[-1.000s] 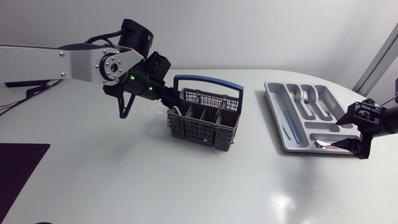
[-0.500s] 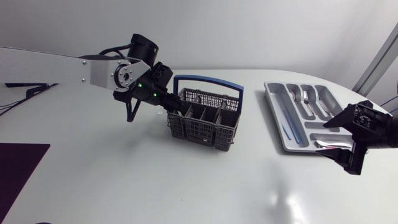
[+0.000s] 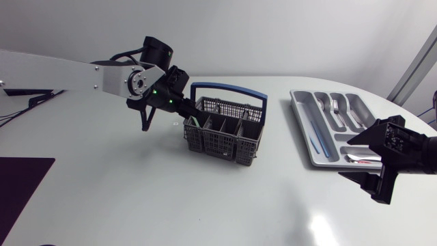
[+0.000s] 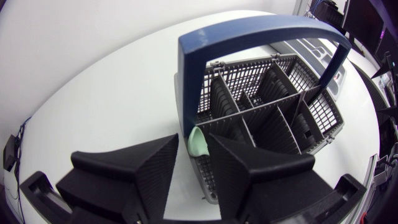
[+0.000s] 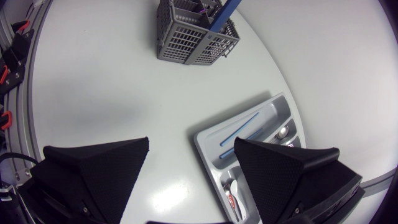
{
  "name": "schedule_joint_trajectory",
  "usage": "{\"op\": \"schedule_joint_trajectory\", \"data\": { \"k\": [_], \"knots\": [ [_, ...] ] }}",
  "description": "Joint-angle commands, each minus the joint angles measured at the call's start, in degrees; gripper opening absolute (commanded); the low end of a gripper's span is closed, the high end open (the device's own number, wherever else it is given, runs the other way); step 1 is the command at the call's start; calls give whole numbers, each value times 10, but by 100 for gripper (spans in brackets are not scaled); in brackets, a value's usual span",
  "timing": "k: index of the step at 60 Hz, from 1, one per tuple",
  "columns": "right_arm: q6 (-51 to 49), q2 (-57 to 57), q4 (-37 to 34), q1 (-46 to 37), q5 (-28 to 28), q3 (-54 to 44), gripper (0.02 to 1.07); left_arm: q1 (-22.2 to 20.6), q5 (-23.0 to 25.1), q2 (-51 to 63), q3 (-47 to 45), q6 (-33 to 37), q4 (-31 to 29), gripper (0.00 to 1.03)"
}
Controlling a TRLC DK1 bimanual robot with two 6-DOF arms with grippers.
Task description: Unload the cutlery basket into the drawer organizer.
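Your tray point(image 3: 299, 116) already held several pieces. One green piece point(image 4: 198, 142) remained in the basket point(image 3: 222, 145), between the left gripper's point(image 4: 194, 148) parted fingers. The right gripper point(image 5: 192, 142) gaped empty.

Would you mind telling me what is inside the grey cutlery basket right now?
In the cutlery basket, a pale green piece stands in the corner compartment just ahead of the left gripper. The other compartments look empty, though the dividers hide parts of their floors.
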Motion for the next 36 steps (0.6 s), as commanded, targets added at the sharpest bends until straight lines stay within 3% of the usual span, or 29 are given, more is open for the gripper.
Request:
{"op": "schedule_joint_trajectory", "data": {
  "k": [1,17,36],
  "knots": [
    [15,-9,-5,5,2,-18,101,0,0,19,17,-8,5,25],
    [17,-23,0,10,4,-31,101,-4,0,21,11,-8,10,7],
    [16,-42,-1,11,4,-44,101,-9,-1,-19,-28,-5,14,4]
  ]
}}
